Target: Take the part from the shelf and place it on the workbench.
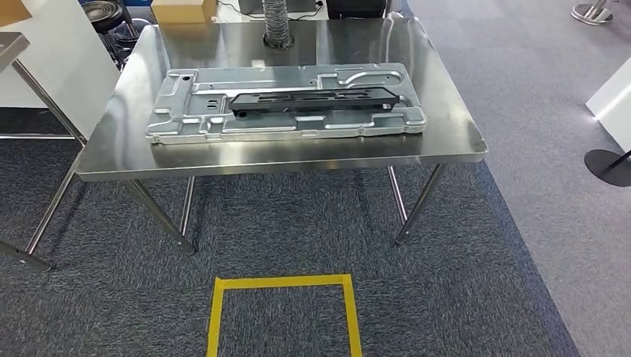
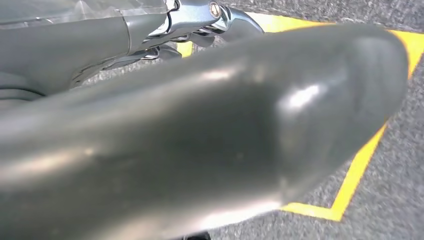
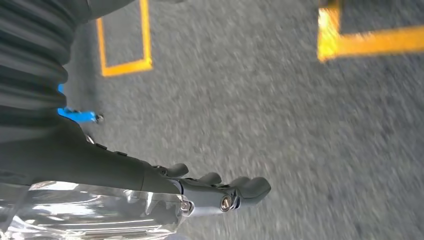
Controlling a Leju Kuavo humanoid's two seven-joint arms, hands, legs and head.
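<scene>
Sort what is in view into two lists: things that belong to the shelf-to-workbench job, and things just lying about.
Job:
- black part, lying on the metal panel
- steel workbench
- left hand and right hand, hanging over the carpet

Lying about:
- cardboard box
- grey hose
- yellow floor tape
- stool

There's a yellow tape square [image 1: 283, 312] stuck on the grey carpet [image 1: 476, 282] in front of the bench. Behind the bench's far left corner sits a cardboard box [image 1: 183, 10], with a black stool [image 1: 104, 13] further left. A ribbed grey hose [image 1: 277, 22] stands at the bench's far edge. A black round base [image 1: 609, 165] sits on the floor off to the right.
</scene>
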